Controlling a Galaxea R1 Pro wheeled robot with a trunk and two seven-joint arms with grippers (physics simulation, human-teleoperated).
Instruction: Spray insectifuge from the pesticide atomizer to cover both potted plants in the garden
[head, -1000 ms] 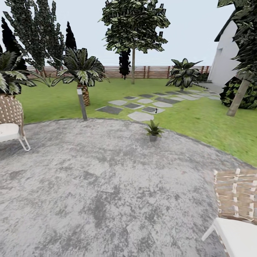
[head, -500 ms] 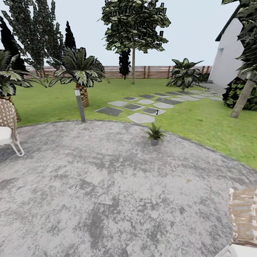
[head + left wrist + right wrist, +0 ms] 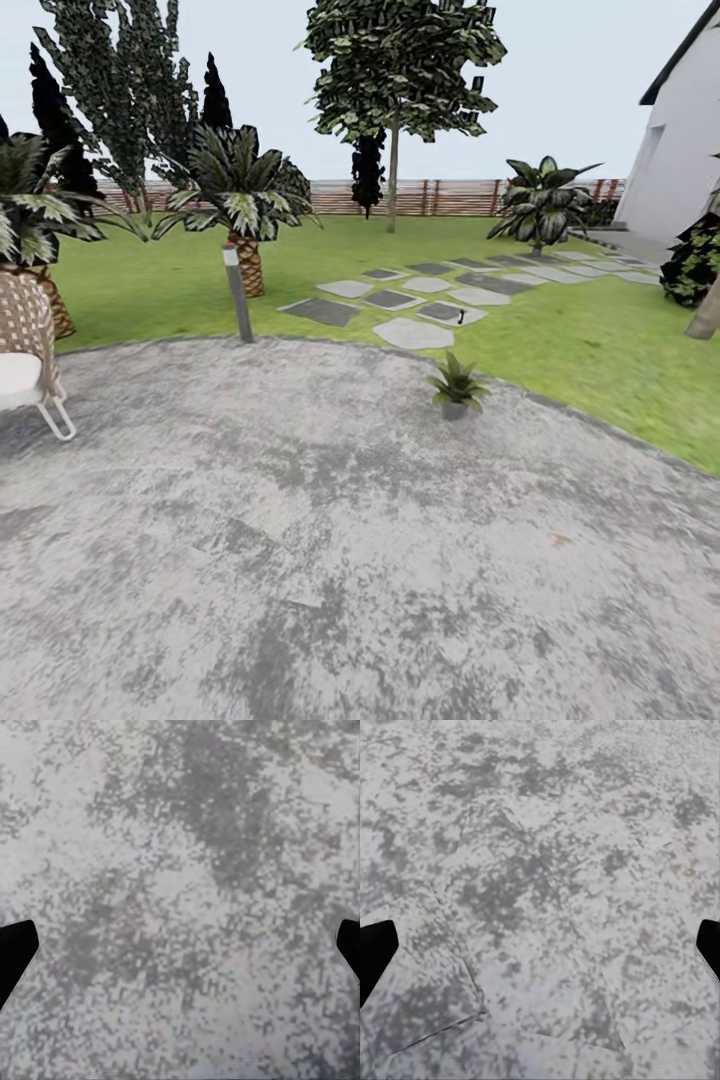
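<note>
nearest, mottled grey stone patio (image 3: 300, 560) under both wrist cameras, left gripper (image 3: 180, 945) and right gripper (image 3: 540, 945) each with dark fingertips spread wide at opposite frame edges, nothing between them. further out, one potted plant (image 3: 456, 385) near the patio's far rim, woven chair (image 3: 25, 345) off to the left, short lamp post (image 3: 237, 290) at the lawn edge. beyond, tiny dark pesticide atomizer (image 3: 461, 317) upright on a pale stepping stone (image 3: 450, 313), then palms, fence (image 3: 440, 197) and white house (image 3: 680, 150)

a wicker chair (image 3: 25, 340) stands at the patio's left edge; a slim lamp post (image 3: 237, 292) rises beside a palm (image 3: 240, 200).
</note>
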